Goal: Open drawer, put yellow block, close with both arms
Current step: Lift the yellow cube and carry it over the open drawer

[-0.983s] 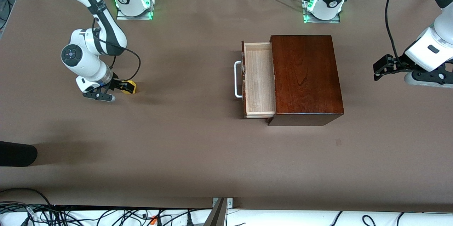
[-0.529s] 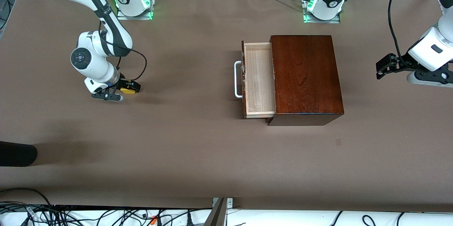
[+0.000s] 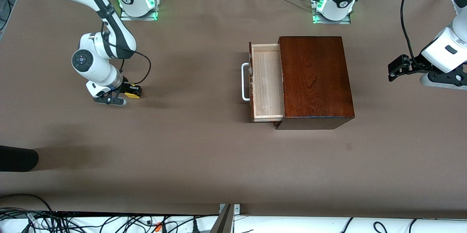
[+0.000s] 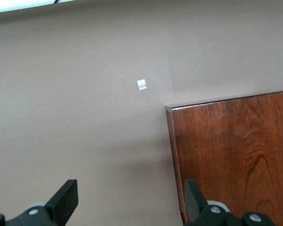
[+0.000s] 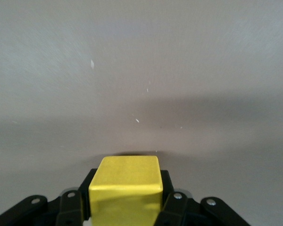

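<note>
Your right end effector (image 3: 128,92) sits low at the right arm's end of the tabletop (image 3: 189,152), its fingers (image 5: 172,207) clamped on the yellow block (image 3: 133,93); your right wrist view shows the cube (image 5: 126,188) pinched squarely between the two black pads, right down at the brown surface. Whether the block is resting on the tabletop or just lifted off it, you cannot tell. Seen on a clock face laid over the front view, the block lies at about 9 o'clock from the drawer (image 3: 267,81), well apart from it. You have the drawer pulled open out of the dark wooden box (image 3: 313,79), its pale tray bare and its white handle (image 3: 245,81) facing the right arm's end. Your left end effector (image 3: 396,68) waits in the air over the left arm's end of the tabletop, at about 3 o'clock from the box, with its fingers (image 4: 66,200) spread apart and nothing between them; your left wrist view looks down on a corner of the box top (image 4: 236,150) and a small pale speck (image 4: 141,84) on the surface beside it.
</note>
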`<state>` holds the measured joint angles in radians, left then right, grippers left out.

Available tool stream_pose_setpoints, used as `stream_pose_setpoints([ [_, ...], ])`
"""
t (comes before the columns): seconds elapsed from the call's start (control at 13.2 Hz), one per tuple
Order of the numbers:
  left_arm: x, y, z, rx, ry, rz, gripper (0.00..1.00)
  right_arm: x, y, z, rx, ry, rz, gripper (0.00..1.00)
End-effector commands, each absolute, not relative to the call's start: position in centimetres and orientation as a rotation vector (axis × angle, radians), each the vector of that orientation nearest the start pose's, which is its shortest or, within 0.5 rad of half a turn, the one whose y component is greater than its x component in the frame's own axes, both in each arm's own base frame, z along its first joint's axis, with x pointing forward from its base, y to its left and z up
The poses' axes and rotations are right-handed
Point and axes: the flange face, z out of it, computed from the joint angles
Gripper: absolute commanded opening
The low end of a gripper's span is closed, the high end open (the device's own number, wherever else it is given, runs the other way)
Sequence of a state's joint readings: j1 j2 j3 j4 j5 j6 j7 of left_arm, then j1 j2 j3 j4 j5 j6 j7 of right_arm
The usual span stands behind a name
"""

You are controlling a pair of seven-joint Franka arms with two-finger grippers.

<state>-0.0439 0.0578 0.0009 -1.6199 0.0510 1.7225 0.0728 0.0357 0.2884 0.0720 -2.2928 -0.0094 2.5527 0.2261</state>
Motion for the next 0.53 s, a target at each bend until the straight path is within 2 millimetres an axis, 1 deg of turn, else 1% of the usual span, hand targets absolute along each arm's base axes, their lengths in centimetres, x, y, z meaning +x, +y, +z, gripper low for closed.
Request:
stream_pose_setpoints([
  [0.0,58.3,-1.7,58.9,-3.088,0.221,-0.062,1.00,53.3,6.0,31.1,-3.141,0.147,0.064,0.07],
  [0.23,58.3,-1.7,58.8,-3.088,0.221,-0.060,1.00,55.1,6.3,41.5,-3.153,0.187,0.228,0.06],
  [0.3,58.3,-1.7,58.8,-3.088,0.221,-0.060,1.00,55.7,7.2,45.3,-3.145,0.200,0.262,0.06],
  [0.38,58.3,-1.7,58.8,-3.088,0.221,-0.060,1.00,55.8,8.3,48.3,-3.135,0.260,0.291,0.05],
  [0.45,58.3,-1.7,58.8,-3.088,0.221,-0.060,1.00,55.7,9.6,50.5,-3.133,0.310,0.299,0.04],
])
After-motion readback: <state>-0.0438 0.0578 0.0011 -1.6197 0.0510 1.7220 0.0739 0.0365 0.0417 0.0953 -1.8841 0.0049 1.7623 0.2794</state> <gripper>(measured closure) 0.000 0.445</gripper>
